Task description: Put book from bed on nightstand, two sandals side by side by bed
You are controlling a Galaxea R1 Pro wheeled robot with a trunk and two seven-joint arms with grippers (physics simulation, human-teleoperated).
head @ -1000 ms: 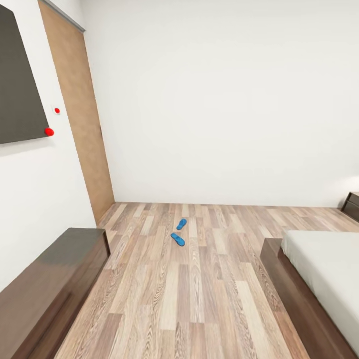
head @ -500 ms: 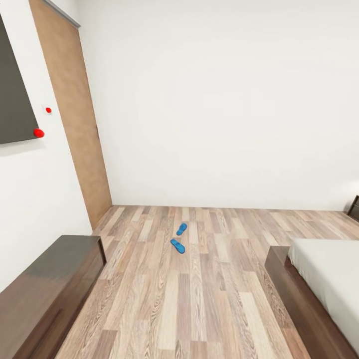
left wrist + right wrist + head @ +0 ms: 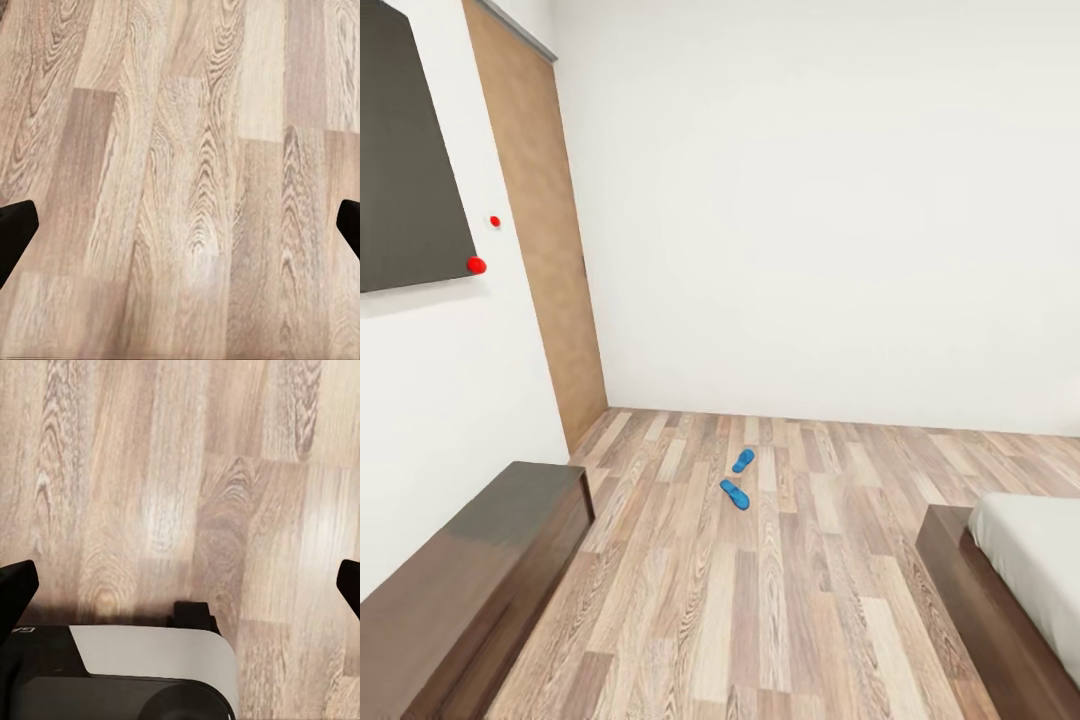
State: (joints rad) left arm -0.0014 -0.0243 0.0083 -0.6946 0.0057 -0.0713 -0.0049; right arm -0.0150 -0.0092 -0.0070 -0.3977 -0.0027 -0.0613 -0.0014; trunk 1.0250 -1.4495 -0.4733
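On the left a long dark bench (image 3: 470,570) runs along the white wall under a dark panel (image 3: 410,160), with a brown door (image 3: 545,230) beyond it. Out on the wood-plank floor (image 3: 760,620), well apart from everything, lie the 2 sandals (image 3: 739,479) — one a little nearer, one a little farther, angled differently and not side by side. At the far right is a corner of the bed (image 3: 1010,570), pale mattress on a dark frame; no book can be seen on that part.

The sandals look thin, flat and light, probably flexible foam. A pinch across the sole edge or under the Y-strap seems the safest hold; lying flat on planks, the sole may be hard to get under.

Both wrist views look down at bare floor. The left end effector (image 3: 180,232) and the right end effector (image 3: 180,592) each show dark fingertips at opposite edges, spread wide with nothing held between them.

Against the head view of 1 second earlier, the whole picture has shifted — the camera has swung left, so the bed sits farther right and the nightstand corner has left the frame. The sandals themselves seem unmoved.
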